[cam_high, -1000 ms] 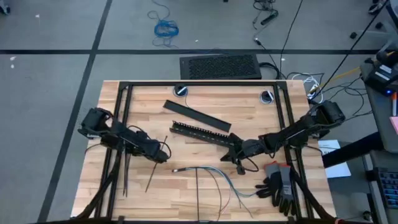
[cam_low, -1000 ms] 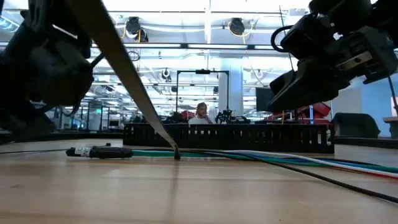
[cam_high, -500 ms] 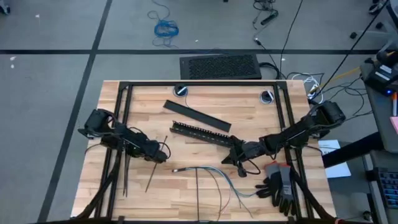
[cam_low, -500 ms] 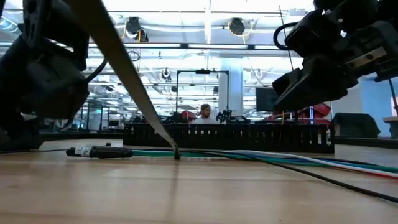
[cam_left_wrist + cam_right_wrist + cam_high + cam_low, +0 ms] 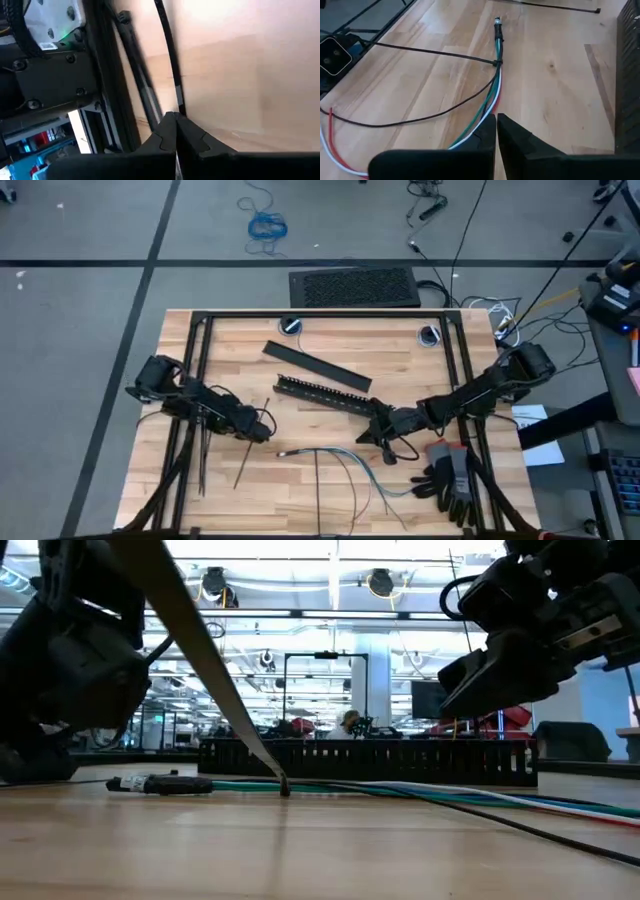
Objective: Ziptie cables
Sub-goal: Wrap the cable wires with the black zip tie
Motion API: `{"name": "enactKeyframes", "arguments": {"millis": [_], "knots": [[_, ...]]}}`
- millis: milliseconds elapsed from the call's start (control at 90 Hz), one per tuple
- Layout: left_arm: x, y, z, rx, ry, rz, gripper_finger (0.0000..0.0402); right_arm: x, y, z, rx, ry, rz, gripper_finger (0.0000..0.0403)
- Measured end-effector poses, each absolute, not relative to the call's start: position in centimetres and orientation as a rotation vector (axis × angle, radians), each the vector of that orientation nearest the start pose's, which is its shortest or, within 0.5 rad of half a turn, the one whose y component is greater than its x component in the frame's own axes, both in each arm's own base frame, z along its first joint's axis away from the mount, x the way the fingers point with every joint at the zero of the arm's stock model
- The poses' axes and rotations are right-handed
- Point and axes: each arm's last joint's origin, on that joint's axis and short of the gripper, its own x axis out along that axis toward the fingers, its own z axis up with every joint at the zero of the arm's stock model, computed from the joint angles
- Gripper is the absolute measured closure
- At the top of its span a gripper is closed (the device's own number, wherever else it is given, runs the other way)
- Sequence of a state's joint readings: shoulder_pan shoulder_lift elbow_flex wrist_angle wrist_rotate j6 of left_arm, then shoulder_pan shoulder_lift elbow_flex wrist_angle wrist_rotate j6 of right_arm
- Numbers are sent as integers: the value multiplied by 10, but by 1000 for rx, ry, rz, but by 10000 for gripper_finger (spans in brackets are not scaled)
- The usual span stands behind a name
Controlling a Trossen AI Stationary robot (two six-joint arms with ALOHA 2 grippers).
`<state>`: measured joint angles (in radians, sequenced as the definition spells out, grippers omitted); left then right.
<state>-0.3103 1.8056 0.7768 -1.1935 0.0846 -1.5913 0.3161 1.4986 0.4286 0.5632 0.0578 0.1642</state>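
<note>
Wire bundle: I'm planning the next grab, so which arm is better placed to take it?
Right. The right gripper hangs just above the wire bundle, which fills its wrist view; the left gripper is shut on a ziptie.

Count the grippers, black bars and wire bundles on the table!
Grippers: 2 (left gripper, gripping a ziptie; right gripper)
Black bars: 2 (flat bar, slotted bar)
Wire bundle: 1
Total: 5

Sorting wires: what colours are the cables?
Green, blue, white and red in the cables, clearest in the right wrist view.
</note>
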Motion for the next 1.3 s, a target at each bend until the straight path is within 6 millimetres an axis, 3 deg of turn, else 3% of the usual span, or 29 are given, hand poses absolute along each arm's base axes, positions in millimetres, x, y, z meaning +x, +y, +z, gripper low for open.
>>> {"name": "enactKeyframes", "arguments": {"millis": [311,444,611,822,989,1300], "knots": [[238,-80,132,-644,1534,1310,400,244,78,134,64,518,208,394],[246,-77,145,-571,1457,1301,400,244,78,134,65,518,208,394],[251,-63,147,-488,1418,1290,379,244,78,134,64,519,208,394],[260,-44,146,-486,1372,1282,302,244,78,134,61,519,209,394],[269,-37,143,-548,1398,1180,250,243,78,132,59,539,207,394],[260,-23,134,-600,1459,1200,237,243,77,132,67,543,204,394]]}}
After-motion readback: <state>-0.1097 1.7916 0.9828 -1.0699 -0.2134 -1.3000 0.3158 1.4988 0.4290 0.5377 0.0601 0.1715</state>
